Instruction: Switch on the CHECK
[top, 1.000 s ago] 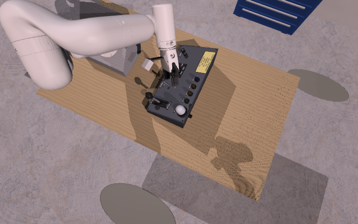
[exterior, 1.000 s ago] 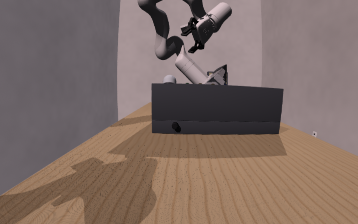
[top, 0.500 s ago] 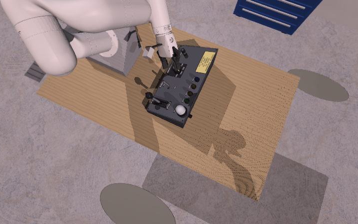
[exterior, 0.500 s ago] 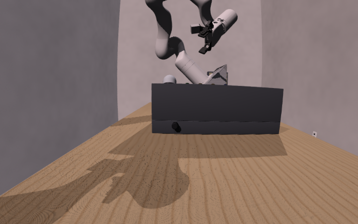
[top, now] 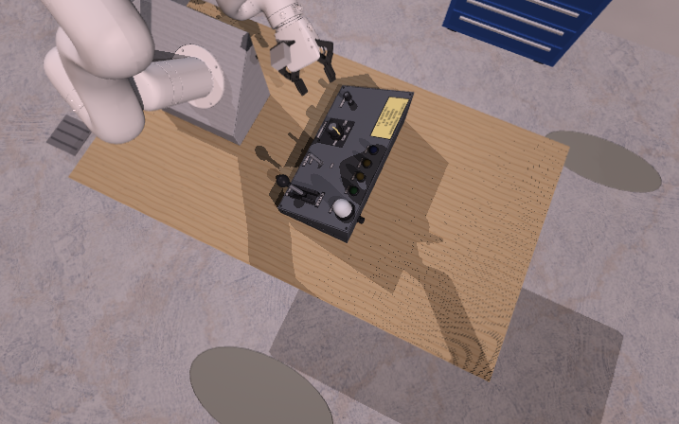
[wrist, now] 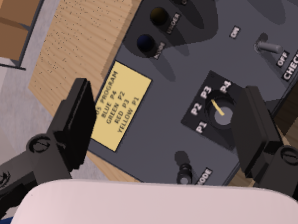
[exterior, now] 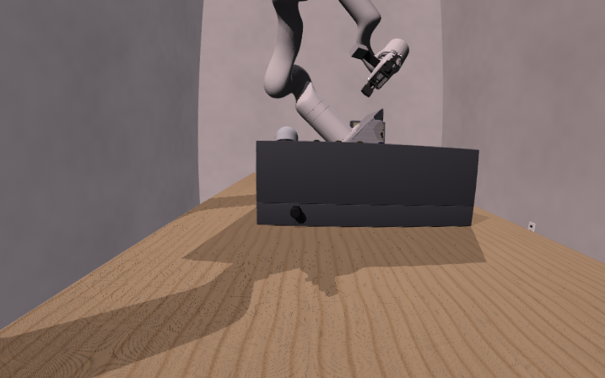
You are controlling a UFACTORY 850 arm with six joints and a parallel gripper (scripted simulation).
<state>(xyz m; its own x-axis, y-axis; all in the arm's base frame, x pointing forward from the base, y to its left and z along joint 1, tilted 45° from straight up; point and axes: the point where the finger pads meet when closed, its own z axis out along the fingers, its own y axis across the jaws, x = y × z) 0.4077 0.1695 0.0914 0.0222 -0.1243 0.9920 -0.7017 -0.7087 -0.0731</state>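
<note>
The dark console [top: 344,160] sits at an angle on the wooden table; the exterior view shows only its plain back [exterior: 365,183]. The CHECK toggle [top: 314,159] stands near the panel's middle left and shows at the right edge of the wrist view [wrist: 269,48]. Beside it are a rotary selector [top: 335,130] [wrist: 222,112] and another toggle [top: 348,98] [wrist: 182,163] at the far end. My gripper [top: 314,79] [exterior: 375,77] is open and empty. It hangs tilted in the air above the console's far end, apart from the panel. Its fingers frame the wrist view [wrist: 166,129].
The panel also has a yellow label [top: 389,117], a row of lamps [top: 363,169], a white dome button [top: 342,208], a black-knobbed lever [top: 282,180] and a side knob [exterior: 297,213]. The arm's grey base block [top: 209,68] stands behind the console. A blue drawer cabinet [top: 521,21] stands off the table.
</note>
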